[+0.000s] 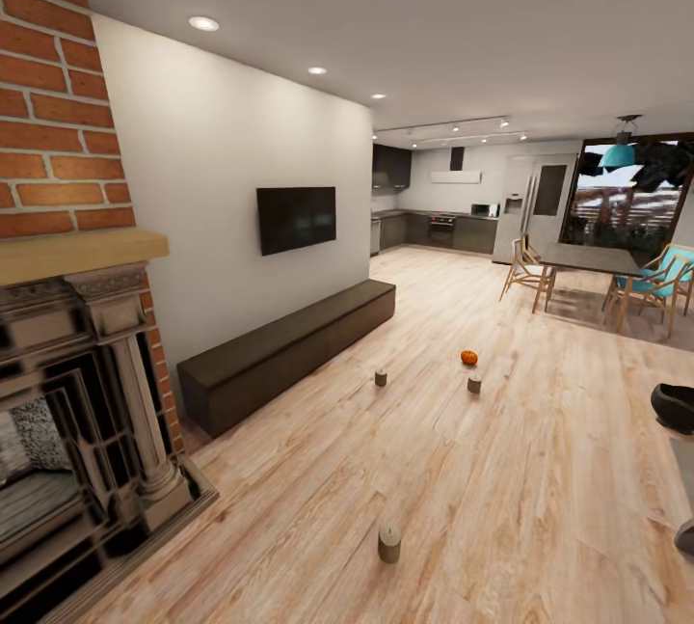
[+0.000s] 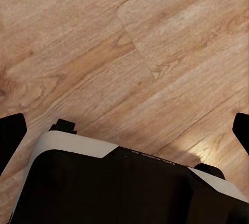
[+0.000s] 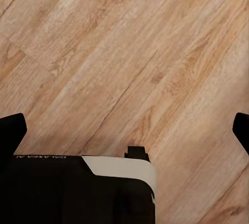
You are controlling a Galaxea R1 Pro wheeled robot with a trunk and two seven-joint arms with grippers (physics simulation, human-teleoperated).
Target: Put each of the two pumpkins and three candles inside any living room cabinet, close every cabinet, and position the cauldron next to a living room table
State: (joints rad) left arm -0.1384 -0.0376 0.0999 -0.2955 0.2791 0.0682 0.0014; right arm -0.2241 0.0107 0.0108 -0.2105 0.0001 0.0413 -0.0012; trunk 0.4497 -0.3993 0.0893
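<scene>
Three grey-brown candles stand on the wooden floor: one close by (image 1: 388, 542), two farther off (image 1: 381, 377) (image 1: 474, 384). A small orange pumpkin (image 1: 468, 357) sits just behind the right-hand far candle. The long, low dark-brown cabinet (image 1: 289, 354) runs along the left wall under the TV, its fronts looking shut. The black cauldron (image 1: 675, 406) is cut off by the right edge. My left gripper (image 2: 124, 130) and right gripper (image 3: 124, 130) both hang open over bare floorboards, holding nothing.
A brick and stone fireplace (image 1: 77, 412) fills the near left. A grey slab (image 1: 684, 460) pokes in at the right edge below the cauldron. A dining table with chairs (image 1: 593, 262) and the kitchen (image 1: 434, 229) lie at the back. My base (image 2: 119, 193) shows below the fingers.
</scene>
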